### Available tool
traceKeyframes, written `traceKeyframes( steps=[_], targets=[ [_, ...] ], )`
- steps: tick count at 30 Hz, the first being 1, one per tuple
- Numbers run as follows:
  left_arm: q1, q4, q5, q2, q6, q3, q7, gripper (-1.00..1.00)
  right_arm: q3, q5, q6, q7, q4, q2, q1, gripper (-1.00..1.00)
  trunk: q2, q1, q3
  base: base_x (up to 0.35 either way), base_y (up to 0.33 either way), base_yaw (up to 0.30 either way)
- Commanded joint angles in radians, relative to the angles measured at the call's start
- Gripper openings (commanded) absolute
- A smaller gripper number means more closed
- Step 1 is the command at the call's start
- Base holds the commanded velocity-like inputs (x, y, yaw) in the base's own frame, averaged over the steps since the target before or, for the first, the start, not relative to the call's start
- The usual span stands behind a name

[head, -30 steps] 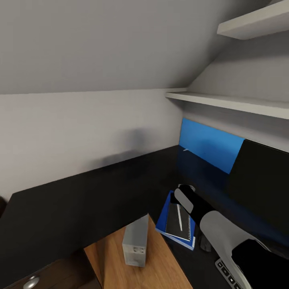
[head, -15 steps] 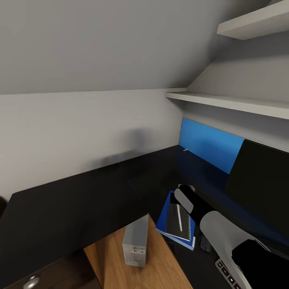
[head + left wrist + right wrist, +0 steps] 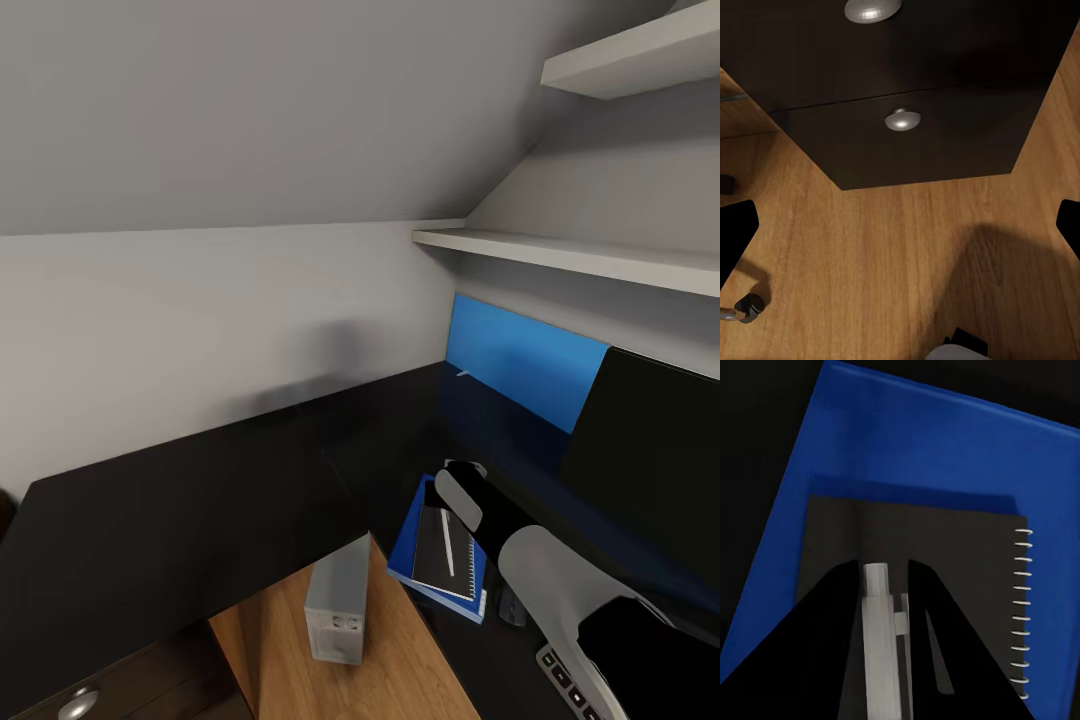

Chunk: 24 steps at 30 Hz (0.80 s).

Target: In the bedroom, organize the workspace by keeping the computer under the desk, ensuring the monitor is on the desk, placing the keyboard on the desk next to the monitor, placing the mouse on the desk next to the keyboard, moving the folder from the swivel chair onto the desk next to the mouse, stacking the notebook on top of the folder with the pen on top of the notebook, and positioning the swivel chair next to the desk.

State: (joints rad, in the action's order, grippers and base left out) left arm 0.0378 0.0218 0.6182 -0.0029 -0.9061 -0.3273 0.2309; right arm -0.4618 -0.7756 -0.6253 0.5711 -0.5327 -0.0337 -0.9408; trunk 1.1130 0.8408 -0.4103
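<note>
- As I look along the right tool (image 3: 886, 577), its two dark fingers sit narrow on either side of the white pen (image 3: 879, 645), which lies on the notebook (image 3: 945, 562); I can't tell whether they still pinch it.
- The notebook lies on the blue folder (image 3: 907, 442), blue showing past three of its edges and black table (image 3: 757, 435) beyond.
- From the head, the stack sits near the table's (image 3: 200, 500) inner corner edge, just beside the monitor (image 3: 650, 460), with wide bare top toward the wall.
- The keyboard (image 3: 565, 675) peeks out under my right forearm, which reaches forward and down over the stack.
- The computer (image 3: 338, 600) stands on the wood floor in the table's inner angle.
- The left tool's (image 3: 900, 247) fingers are spread wide over wood floor (image 3: 870, 247), near black drawers with silver knobs (image 3: 902, 119).
</note>
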Motion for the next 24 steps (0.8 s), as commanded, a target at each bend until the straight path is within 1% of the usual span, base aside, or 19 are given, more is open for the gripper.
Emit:
traceKeyframes(
  steps=[1,11,12,24],
  targets=[
    [0.001,0.000,0.003,0.000,-0.002,-0.009,0.007,1.00,-0.006,-0.011,-0.001,0.009,-0.001,0.001,-0.001,-1.00,0.001,0.000,-0.001,0.000,0.000,0.000],
    [0.001,0.000,0.003,0.000,-0.002,-0.009,0.007,1.00,-0.006,-0.010,-0.001,0.010,0.000,0.001,-0.001,-1.00,0.001,0.000,-0.001,0.000,0.000,0.000],
    [0.001,0.000,0.003,0.000,-0.002,-0.009,0.007,1.00,-0.006,-0.010,-0.001,0.010,0.000,0.001,-0.001,1.00,0.001,0.000,-0.001,0.000,0.000,0.000],
    [0.001,0.000,0.003,0.000,-0.002,-0.009,0.007,1.00,-0.006,-0.010,0.005,0.006,0.000,0.001,-0.001,1.00,0.001,0.000,-0.001,0.000,0.000,0.000]
  ],
)
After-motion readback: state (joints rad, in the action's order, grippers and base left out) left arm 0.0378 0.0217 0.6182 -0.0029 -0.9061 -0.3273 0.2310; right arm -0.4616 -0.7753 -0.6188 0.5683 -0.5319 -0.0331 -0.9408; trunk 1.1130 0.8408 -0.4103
